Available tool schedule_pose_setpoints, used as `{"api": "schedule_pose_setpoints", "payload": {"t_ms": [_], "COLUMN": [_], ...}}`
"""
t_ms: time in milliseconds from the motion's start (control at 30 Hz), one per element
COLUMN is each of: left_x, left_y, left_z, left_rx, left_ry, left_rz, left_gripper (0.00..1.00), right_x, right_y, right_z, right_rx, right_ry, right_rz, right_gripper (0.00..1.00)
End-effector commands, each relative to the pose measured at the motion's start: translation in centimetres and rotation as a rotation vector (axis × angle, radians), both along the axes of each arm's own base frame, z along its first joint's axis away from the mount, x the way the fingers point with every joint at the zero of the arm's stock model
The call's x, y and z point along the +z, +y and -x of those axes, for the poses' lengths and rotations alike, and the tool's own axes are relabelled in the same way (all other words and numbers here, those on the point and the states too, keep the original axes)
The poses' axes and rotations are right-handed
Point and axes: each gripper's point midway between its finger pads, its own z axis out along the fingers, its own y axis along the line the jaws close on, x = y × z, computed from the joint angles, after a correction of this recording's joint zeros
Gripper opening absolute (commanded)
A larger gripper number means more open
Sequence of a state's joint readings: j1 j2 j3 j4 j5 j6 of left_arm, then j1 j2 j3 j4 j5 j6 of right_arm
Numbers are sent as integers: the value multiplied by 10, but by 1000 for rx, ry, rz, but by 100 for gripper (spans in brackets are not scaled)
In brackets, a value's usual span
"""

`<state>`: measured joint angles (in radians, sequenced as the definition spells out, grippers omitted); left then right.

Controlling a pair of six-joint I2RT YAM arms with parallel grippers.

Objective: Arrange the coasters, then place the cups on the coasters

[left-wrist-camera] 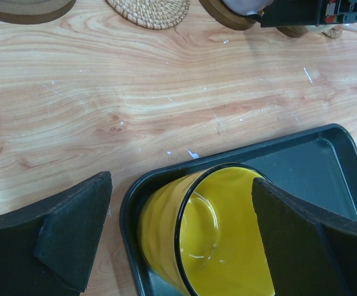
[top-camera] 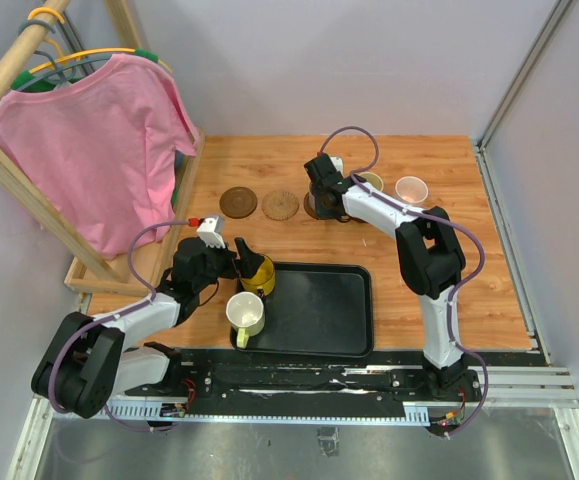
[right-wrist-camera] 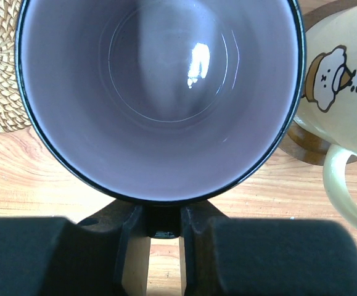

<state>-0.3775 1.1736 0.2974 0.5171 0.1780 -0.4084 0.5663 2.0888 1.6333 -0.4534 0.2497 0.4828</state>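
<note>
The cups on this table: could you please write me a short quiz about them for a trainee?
1. True or false: the yellow mug stands on a coaster.
2. Which part of the grey-purple mug do the jaws of the right gripper pinch? A rim, B handle, C base.
3. How many cups are in the black tray?
Key: 1 false: it is in the tray, between the open jaws of the left gripper. 2 B. 3 two: the yellow mug and the pale mug.
</note>
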Motion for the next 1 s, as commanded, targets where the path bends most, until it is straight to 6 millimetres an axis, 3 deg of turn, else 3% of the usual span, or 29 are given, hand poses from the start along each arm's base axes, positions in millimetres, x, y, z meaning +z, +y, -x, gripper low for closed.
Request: {"api": "schedule_pose_setpoints", "payload": {"t_ms": [0, 233, 733, 933, 967], "left_x": [10, 9, 13, 30, 32], "left_y": [-5, -5, -5, -6, -6], "left_z": [-6, -7, -6, -5, -5], "left_rx": [-6, -6, -7, -18, -18], "left_ry": [-25, -24, -35, -82, -89], "left_rz": [5, 5, 11, 30, 31], "left_gripper": [100, 100, 100, 100, 100], "right_x": [13, 13, 17, 20, 30], "right_y": [0, 2, 4, 0, -1], "right_z": [-1, -1, 8, 17, 18], "right_rx": [1, 12, 23, 23, 24], "right_ry": [-9, -5, -8, -19, -40], "right_rz": [-39, -43, -39, -34, -44], "right_gripper": [23, 39, 41, 71, 75]}}
